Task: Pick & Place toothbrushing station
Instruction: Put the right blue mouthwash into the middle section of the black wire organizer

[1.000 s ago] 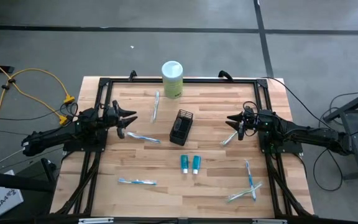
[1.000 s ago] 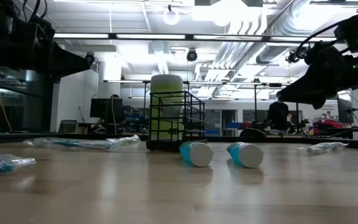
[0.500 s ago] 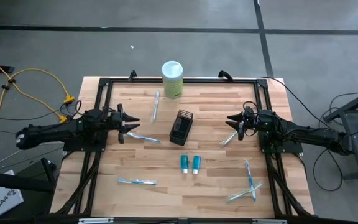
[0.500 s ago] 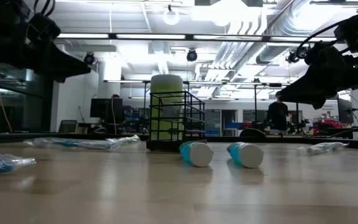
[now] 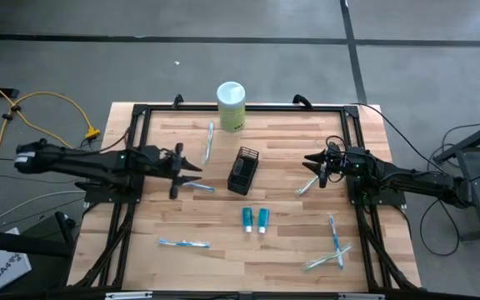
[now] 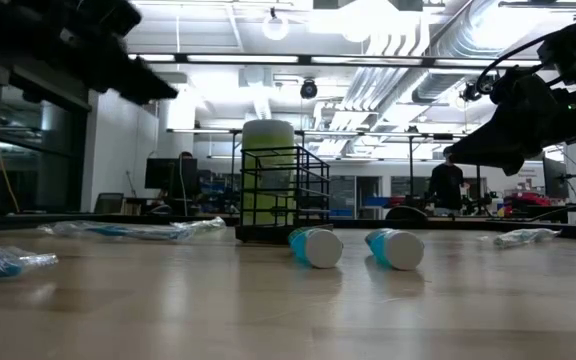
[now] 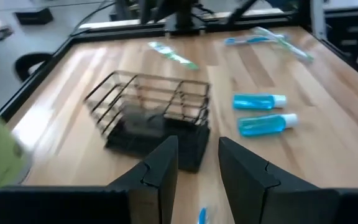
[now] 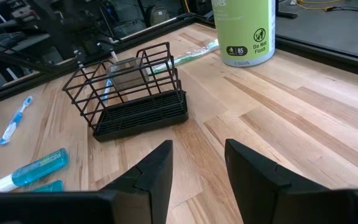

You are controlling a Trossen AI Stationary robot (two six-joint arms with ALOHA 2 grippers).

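The black wire-mesh holder (image 5: 242,170) stands on its base at the table's middle, a small grey item inside. Two teal white-capped tubes (image 5: 254,220) lie side by side nearer the front edge. Several white-and-blue toothbrushes lie scattered flat: one (image 5: 209,142) far left of the holder, one (image 5: 197,186) under my left gripper, one (image 5: 183,243) at the near left. My left gripper (image 5: 192,173) hovers open just left of the holder (image 7: 154,118), pointing at it. My right gripper (image 5: 311,160) waits open to the right of the holder (image 8: 132,93), above the table.
A pale green canister (image 5: 231,106) with a white lid stands at the far edge, behind the holder. More toothbrushes lie near my right gripper (image 5: 308,185) and at the near right (image 5: 334,242). A black frame (image 5: 240,107) runs around the tabletop. People stand in the room beyond.
My left gripper has risen and gone toward the table's right edge, closer to the holder, as its arm stretched out and swung round to point straight across the table. Its fingers stay open. Nothing on the table has moved.
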